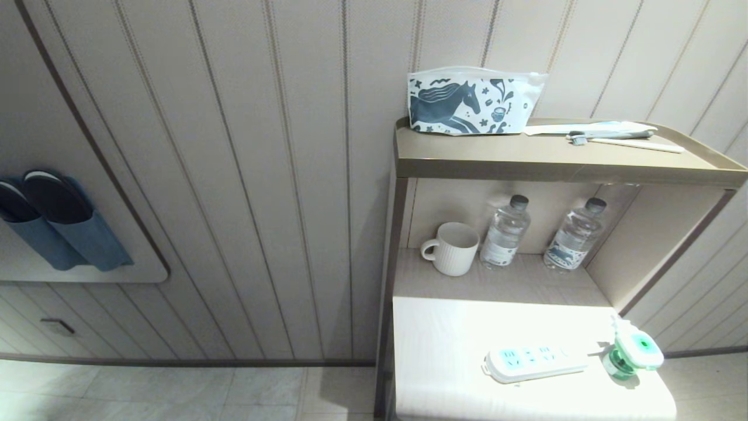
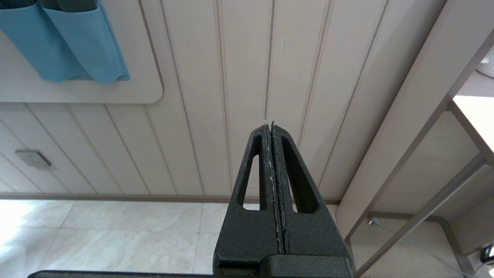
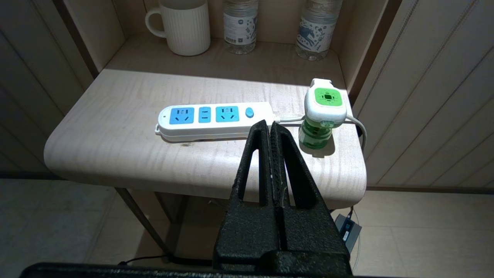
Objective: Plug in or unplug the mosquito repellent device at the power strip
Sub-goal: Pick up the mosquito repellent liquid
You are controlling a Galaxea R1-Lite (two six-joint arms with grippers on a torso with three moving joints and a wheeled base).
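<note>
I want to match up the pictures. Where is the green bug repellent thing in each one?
Head view: the repellent stands at the lower right, on the table's right edge, just right of the power strip.
Left wrist view: not in it; only wall, floor and the shut left gripper.
Right wrist view: the repellent is right of centre, beyond the shut right gripper.
Shared landmark: the power strip, beside it in both views.

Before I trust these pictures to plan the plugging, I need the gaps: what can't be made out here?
- Mosquito repellent device, both views: plug prongs hidden by its own head.
- Power strip cord, right wrist view: drops behind the table edge; wall end unseen.
- Power strip, head view: glare washes out the socket faces.
- Right hand hides the tabletop behind it.
- Left hand faces the wall; its view shows neither task item.
</note>
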